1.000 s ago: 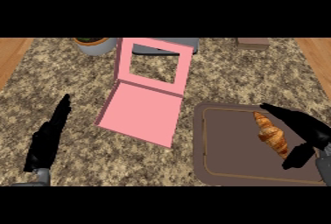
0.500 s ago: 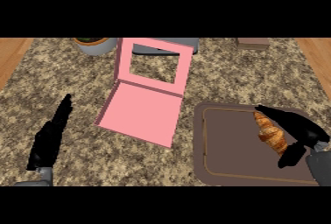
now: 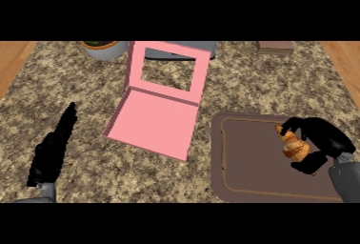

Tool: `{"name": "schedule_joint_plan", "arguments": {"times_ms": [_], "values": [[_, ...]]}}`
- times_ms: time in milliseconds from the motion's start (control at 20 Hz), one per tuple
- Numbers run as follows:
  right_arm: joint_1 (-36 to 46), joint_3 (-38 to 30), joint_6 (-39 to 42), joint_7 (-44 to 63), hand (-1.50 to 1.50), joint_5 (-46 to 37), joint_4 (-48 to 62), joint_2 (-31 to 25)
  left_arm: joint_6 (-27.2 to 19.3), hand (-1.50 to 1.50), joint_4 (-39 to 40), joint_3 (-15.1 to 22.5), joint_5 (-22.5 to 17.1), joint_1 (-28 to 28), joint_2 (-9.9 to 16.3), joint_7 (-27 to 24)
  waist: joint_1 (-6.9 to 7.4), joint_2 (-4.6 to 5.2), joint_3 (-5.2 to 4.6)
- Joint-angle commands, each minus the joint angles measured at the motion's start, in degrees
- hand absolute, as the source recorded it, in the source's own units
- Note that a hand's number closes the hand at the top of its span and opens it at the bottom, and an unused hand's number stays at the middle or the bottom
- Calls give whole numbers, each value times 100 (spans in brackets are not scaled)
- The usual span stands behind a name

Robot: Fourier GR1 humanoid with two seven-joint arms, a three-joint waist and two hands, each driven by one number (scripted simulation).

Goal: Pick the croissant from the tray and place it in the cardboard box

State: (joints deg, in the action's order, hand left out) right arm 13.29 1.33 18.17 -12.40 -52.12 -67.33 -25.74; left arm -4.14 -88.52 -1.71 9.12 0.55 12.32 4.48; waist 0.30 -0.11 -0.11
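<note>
The right hand [image 3: 320, 138] is curling its fingers and thumb round the croissant [image 3: 293, 145], which is lying on the brown tray [image 3: 246, 167] near its right side. The grasp looks nearly made; the sensible thing is closing evenly along the pastry's length before lifting straight up. The pink box [image 3: 151, 124] is sitting open just left of the tray. The left hand [image 3: 51, 152] is resting flat, fingers straight, at the left.

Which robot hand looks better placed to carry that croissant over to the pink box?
The right robot hand: its fingers already curl round the croissant on the tray. The left robot hand rests open, left of the box.
</note>
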Motion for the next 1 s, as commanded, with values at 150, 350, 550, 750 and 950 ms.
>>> {"name": "schedule_joint_plan", "arguments": {"times_ms": [150, 350, 550, 750, 950], "values": [[181, -70, -451, 85, 150, -220, -383, 234, 8, 0, -122, -22, 95, 76, -125, 11, -17, 8, 11], [820, 41, -507, -145, 150, -388, -134, 204, -44, 0, -121, 99, 219, 133, -231, -17, 36, 17, 11], [1968, 581, -1015, -707, 150, -958, 1046, 465, 170, 0, -218, 143, 152, -257, -100, 305, 347, 101, 25], [2872, 354, -1519, -1103, 150, -1071, 2035, 532, 268, 0, -14, -85, 44, -184, 26, 156, 173, 64, 16], [3217, -42, -1253, -1445, 150, -637, 2130, 515, 149, 0, -415, 88, 234, 41, -119, 396, 69, 22, 14]]}}
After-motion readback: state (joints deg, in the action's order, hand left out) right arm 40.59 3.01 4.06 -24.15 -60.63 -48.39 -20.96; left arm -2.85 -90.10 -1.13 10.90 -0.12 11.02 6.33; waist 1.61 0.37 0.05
